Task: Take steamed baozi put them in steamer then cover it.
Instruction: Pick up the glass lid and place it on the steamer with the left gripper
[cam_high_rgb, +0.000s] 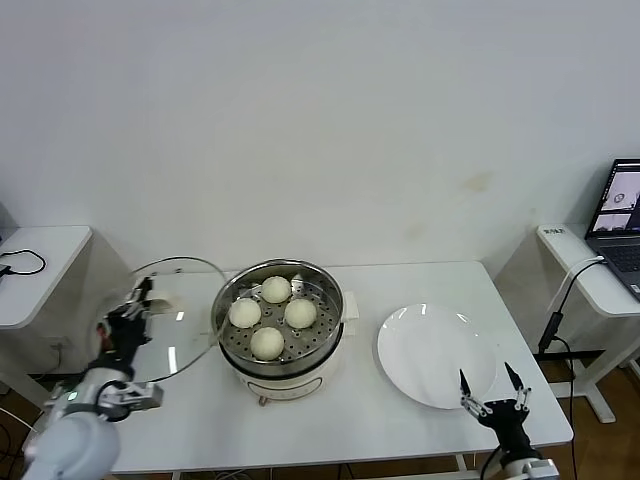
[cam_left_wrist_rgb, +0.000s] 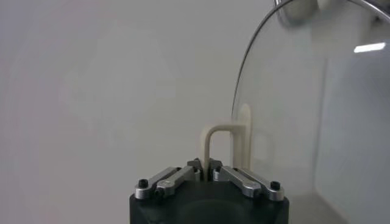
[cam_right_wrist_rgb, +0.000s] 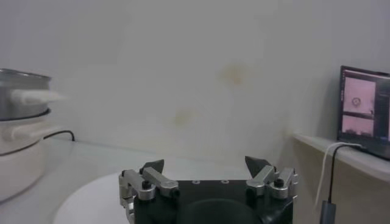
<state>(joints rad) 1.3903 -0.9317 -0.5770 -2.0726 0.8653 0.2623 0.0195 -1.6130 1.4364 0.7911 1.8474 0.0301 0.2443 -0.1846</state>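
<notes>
The steel steamer (cam_high_rgb: 292, 376) stands mid-table with several cream-white baozi (cam_high_rgb: 266, 342) on its perforated tray. My left gripper (cam_high_rgb: 134, 312) is left of it, shut on the cover's cream handle (cam_left_wrist_rgb: 211, 141). It holds the clear glass cover (cam_high_rgb: 172, 322) tilted in the air beside the pot's left rim. The wrist view shows the glass cover (cam_left_wrist_rgb: 304, 115) at a slant past my left gripper (cam_left_wrist_rgb: 205, 165). My right gripper (cam_high_rgb: 492, 386) stands open and holds nothing, over the plate's near right edge. In its own view the right gripper (cam_right_wrist_rgb: 204, 163) faces the wall, the steamer (cam_right_wrist_rgb: 21, 100) far off to one side.
A flat white plate (cam_high_rgb: 430, 345) lies right of the steamer, plate (cam_right_wrist_rgb: 91, 195) also under the right gripper. Side tables flank the main table; the right one carries a laptop (cam_high_rgb: 622, 220) with cables hanging. The wall is close behind.
</notes>
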